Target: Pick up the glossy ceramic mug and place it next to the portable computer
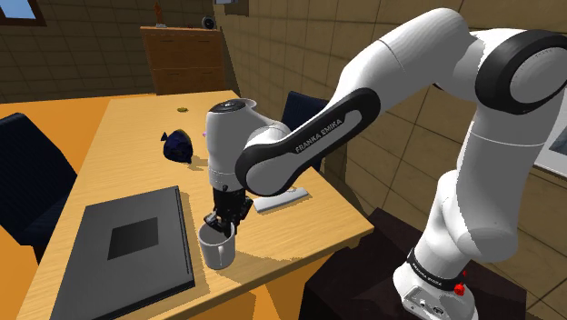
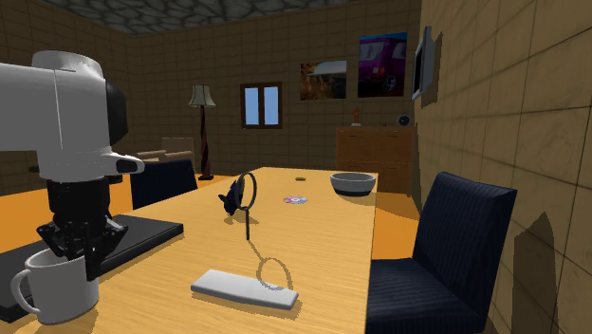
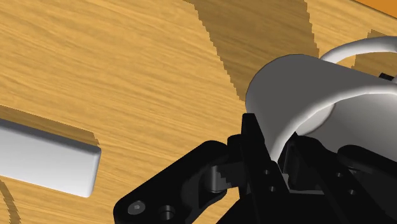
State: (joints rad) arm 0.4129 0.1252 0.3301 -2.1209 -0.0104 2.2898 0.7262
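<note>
The mug (image 1: 216,249) stood upright just beside the laptop (image 1: 136,244), directly under the gripper (image 1: 222,225), which clasped its rim.

On the table (image 1: 136,136), the laptop (image 1: 136,241) lies at the shoulder view's near left. The mug (image 1: 216,250) is just beside it on the right, with the gripper (image 1: 223,225) above, astride its rim. A slab (image 2: 245,289) lies right of the mug, near the table's edge. A bowl (image 2: 353,183) sits at the far end, and a dresser (image 1: 186,59) stands behind the table.
</note>
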